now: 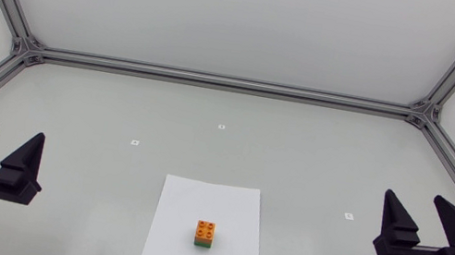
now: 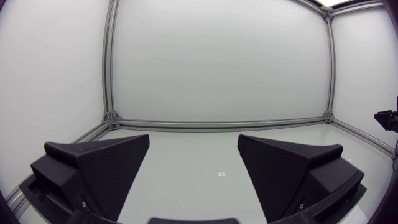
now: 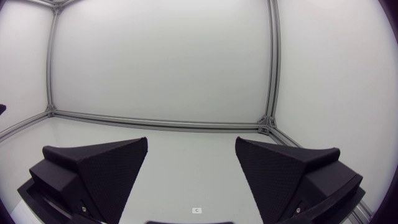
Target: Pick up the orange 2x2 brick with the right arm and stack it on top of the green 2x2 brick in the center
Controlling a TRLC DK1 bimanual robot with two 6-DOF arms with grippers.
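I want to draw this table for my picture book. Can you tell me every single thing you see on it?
orange brick: one, orange, sitting on top of the green brick
green brick: one, green, under the orange brick, on the paper sheet
paper sheet: one, white, lying flat at the middle of the table's near side
small marks: three, white, spread over the table beyond the sheet
table: one, pale grey
left gripper: one, black, open, at the left side
right gripper: one, black, open, at the right side

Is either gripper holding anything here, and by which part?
Nothing is held. The left gripper and right gripper stand open and empty; the orange 2x2 plastic brick sits on the green 2x2 plastic brick, away from both.
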